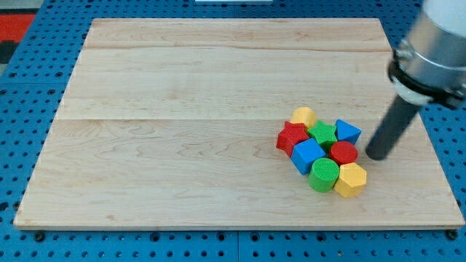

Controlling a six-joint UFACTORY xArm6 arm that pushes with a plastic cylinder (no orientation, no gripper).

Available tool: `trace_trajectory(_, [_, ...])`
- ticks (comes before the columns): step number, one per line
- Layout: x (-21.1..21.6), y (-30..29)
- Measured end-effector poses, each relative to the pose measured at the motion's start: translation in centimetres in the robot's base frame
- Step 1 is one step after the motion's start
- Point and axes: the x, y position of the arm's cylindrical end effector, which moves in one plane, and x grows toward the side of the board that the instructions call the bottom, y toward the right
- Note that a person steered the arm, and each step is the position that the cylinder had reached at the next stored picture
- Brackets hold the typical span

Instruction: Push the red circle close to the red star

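While the eight blocks sit packed together in the lower right of the frame, my tip (378, 155) rests on the wooden board (182, 109) just to the right of the cluster, near the red circle (344, 153) but with a sliver of bare wood between them. No gripper exists on this arm, so nothing spreads or pinches; the rod simply ends in a blunt dark point. Its upper part runs into a grey housing that is cut off by the top right corner of the frame.

The red circle lies at the right side of the cluster, touching the green star (322, 133) on its upper left and the yellow hexagon (351, 179) below it. The red star (292, 137) sits at the cluster's left edge, with the green star and the blue cube (308, 155) between it and the red circle. A yellow block (303, 116) at the top is partly hidden behind its neighbours, so its shape is hard to make out. The blue triangle (347, 132) sits at the upper right, and the green circle (324, 175) at the bottom.
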Motion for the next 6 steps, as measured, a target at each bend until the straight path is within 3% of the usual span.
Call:
trace_trajectory(2, [4.6,3.4])
trace_trajectory(5, [-0.3,-13.5])
trace_trajectory(6, [-0.1,-11.7])
